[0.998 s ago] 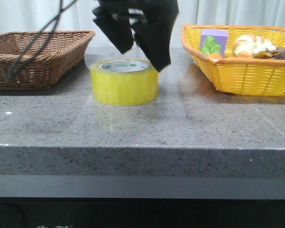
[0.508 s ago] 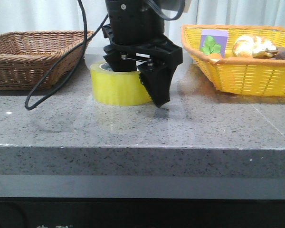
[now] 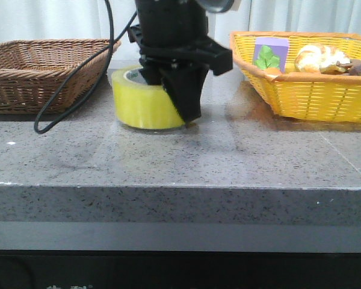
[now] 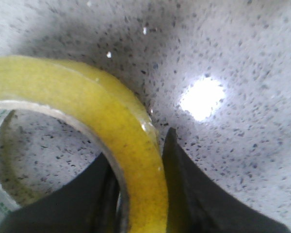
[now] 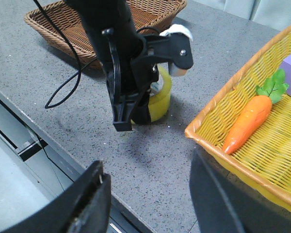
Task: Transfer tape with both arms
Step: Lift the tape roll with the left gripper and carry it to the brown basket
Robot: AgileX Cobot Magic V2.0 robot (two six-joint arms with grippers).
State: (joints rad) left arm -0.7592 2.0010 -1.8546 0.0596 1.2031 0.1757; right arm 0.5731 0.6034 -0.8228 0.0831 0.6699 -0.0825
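A: Tape first. Where?
B: The tape (image 3: 143, 103) sits tilted on the grey speckled table (image 3: 180, 156), core hole up, between the brown wicker basket (image 3: 45, 72) and the yellow basket (image 3: 307, 78). Nearer the brown one, touching neither.
A: Held?
B: Left gripper (image 3: 182, 96) stands straight down over the roll's right side. In the left wrist view one finger (image 4: 82, 199) is inside the core and the other is outside the wall, with the yellow band of tape (image 4: 136, 160) between them. Both press against or lie right at the wall, so it's closed onto the roll. Roll's base is partly off the table.
A: Right gripper?
B: Only seen in its own wrist view, two black fingers (image 5: 94, 204) spread wide, nothing between them, hanging above the table's front edge, well apart from the tape (image 5: 161, 99).
A: Anything else?
B: Black cable (image 3: 72, 90) hangs from the left arm (image 5: 111, 29) and loops in the air above the table beside the brown basket. Yellow basket holds a purple box with a green leaf (image 3: 269, 53), a toy carrot (image 5: 247, 124), and some brownish items at the far right I can't identify.
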